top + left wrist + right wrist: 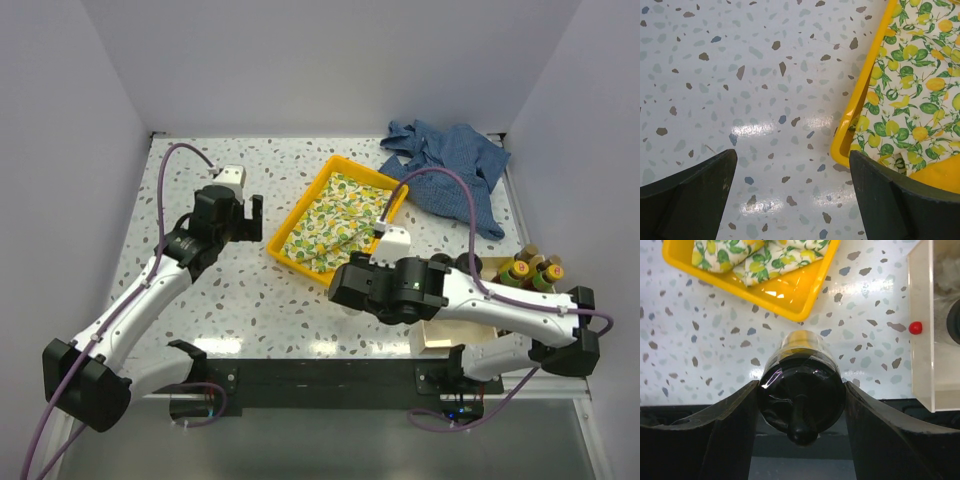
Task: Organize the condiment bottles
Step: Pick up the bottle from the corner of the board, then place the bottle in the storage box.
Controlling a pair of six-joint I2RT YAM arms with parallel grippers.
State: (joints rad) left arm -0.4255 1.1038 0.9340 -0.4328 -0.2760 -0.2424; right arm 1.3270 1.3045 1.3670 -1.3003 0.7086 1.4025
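Clear round bottle with black nozzle cap (pixel 800 387) — dead centre in right claw (pixel 801 407) pinch, flush against both fingers; left claw (pixel 792 162) spread wide.

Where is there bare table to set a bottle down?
Open: tabletop left of the yellow tray, around the open left gripper. Crowded: right side, with box, bottles, blue cloth, and the right gripper closed on a clear bottle.
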